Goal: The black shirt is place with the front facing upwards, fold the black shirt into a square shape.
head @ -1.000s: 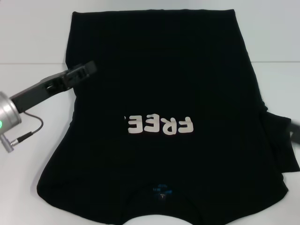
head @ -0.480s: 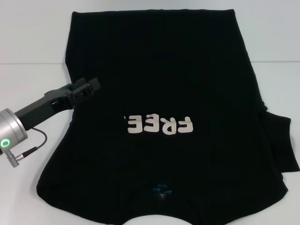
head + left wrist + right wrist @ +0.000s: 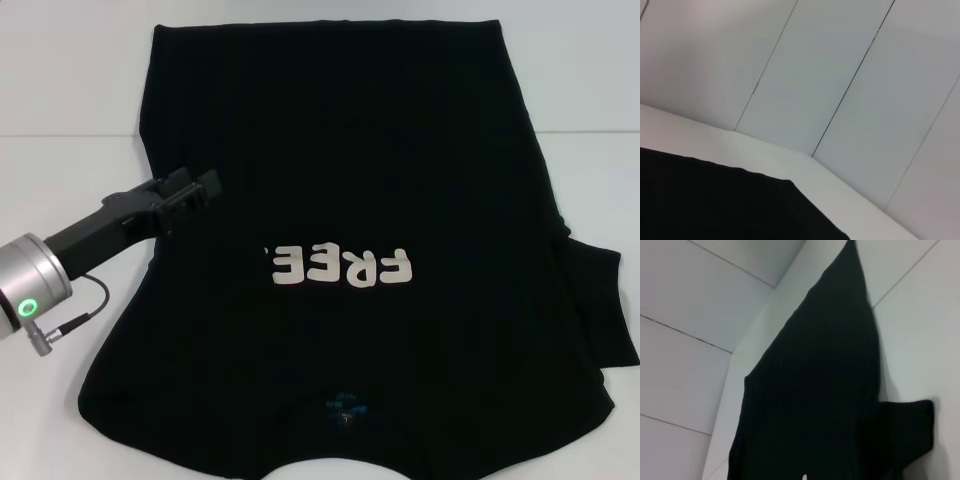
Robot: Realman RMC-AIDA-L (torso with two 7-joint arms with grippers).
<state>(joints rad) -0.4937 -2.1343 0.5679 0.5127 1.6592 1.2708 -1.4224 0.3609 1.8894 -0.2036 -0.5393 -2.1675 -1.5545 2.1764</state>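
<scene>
the large black short-sleeved cloth t-shirt (image 3: 350,250) with pale cream "free!" letters lies flat, front up, on the white table (image 3: 60,190), neck label nearest, while the left gripper (image 3: 195,188) sits over its left edge, fingers part open, hem farthest away.

We see a plain white table (image 3: 70,80) filling the edges of the head view, bare at upper left, upper right and lower left. Behind it stands a pale panelled wall (image 3: 850,75), its thin dark seams (image 3: 852,80) running slantwise across the upper part of the left wrist view.
</scene>
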